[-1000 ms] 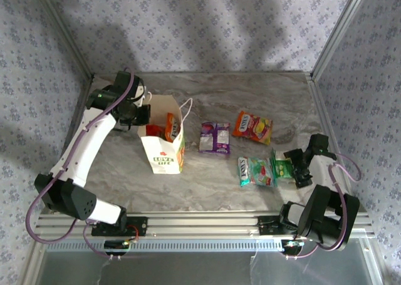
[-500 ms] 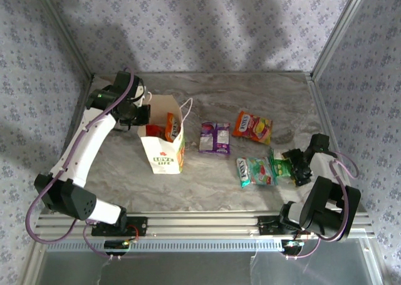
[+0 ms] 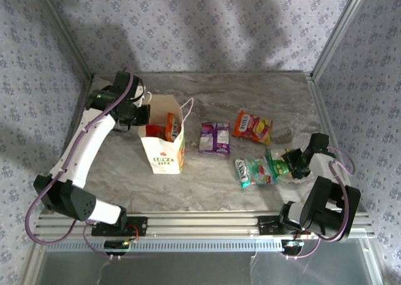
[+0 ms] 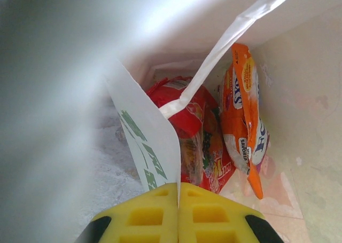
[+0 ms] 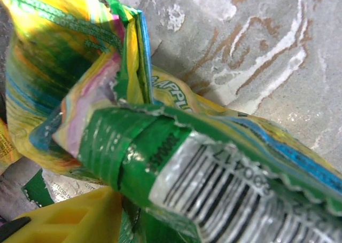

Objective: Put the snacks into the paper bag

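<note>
Shows red packet (image 4: 192, 141) and orange packet (image 4: 246, 115) inside paper bag (image 3: 161, 153), its wall clamped flat in left gripper (image 4: 179, 192). Leaves purple packet (image 3: 214, 138), orange-yellow packet (image 3: 253, 126) and teal packet (image 3: 254, 171) loose. Places right gripper (image 3: 293, 163) at bright green packet (image 3: 280, 166), grip unconfirmable.

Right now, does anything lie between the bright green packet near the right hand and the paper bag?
Yes. The teal-green packet and the purple packet lie flat on the table between the bright green packet and the paper bag. The bag's mouth looks open.

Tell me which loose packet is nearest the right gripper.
The bright green packet, at the right gripper; teal packet, purple packet and orange packet lie farther off.
</note>
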Robot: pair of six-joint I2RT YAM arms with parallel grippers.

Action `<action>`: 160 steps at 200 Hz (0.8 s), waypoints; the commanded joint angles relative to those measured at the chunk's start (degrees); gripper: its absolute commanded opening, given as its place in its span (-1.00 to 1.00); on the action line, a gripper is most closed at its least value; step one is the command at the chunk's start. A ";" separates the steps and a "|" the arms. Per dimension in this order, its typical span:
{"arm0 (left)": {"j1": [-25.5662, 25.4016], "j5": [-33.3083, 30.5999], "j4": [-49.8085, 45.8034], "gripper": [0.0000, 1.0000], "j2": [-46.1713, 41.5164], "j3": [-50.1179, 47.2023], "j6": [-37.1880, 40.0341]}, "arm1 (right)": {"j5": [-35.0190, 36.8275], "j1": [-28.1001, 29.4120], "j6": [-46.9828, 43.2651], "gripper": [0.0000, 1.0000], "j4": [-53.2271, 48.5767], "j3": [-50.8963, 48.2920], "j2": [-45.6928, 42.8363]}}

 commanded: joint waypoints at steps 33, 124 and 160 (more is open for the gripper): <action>-0.20 0.21 -0.03 -0.89 -0.98 -1.38 -0.07 | 0.17 0.40 -2.76 -0.08 -2.84 3.73 -5.19; -0.12 0.44 0.29 -0.89 -0.87 -1.16 0.21 | -4.93 0.40 -9.04 0.47 -4.63 5.78 -1.45; -0.15 0.51 0.27 -0.89 -0.82 -0.95 0.44 | -5.88 0.33 -9.48 0.68 -4.60 3.33 0.67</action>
